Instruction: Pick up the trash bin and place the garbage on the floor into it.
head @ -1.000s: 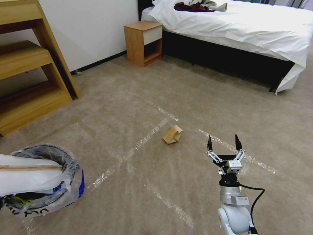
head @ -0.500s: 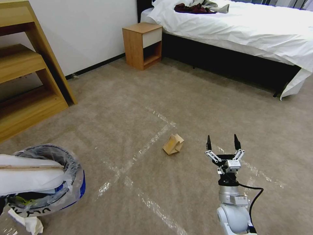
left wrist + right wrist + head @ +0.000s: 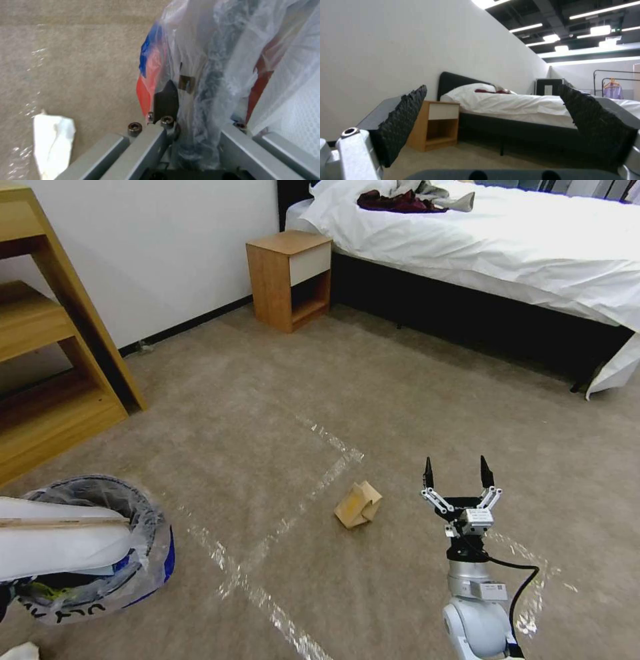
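The trash bin (image 3: 143, 540), a dark round bucket lined with a crinkly clear bag, hangs at the lower left of the head view with a white object sticking out of it. In the left wrist view my left gripper (image 3: 203, 112) is shut on the bin's bagged rim (image 3: 213, 75), one dark fingertip (image 3: 166, 98) outside it. A folded brown cardboard piece (image 3: 358, 505) lies on the taped carpet (image 3: 400, 393), just ahead and left of my right gripper (image 3: 458, 475), which is open and empty. Crumpled white paper (image 3: 53, 140) lies on the floor beside the bin, also at the head view's corner (image 3: 17, 652).
A wooden nightstand (image 3: 289, 280) stands against the wall beside a white bed (image 3: 507, 247) with dark red and grey clothes (image 3: 407, 199) on it. A wooden shelf unit (image 3: 47, 360) stands at the left. Open carpet lies between them.
The whole head view has shifted: the camera has moved, so the cardboard, tape strips and furniture sit lower or farther out in the picture. Both grippers keep their poses.
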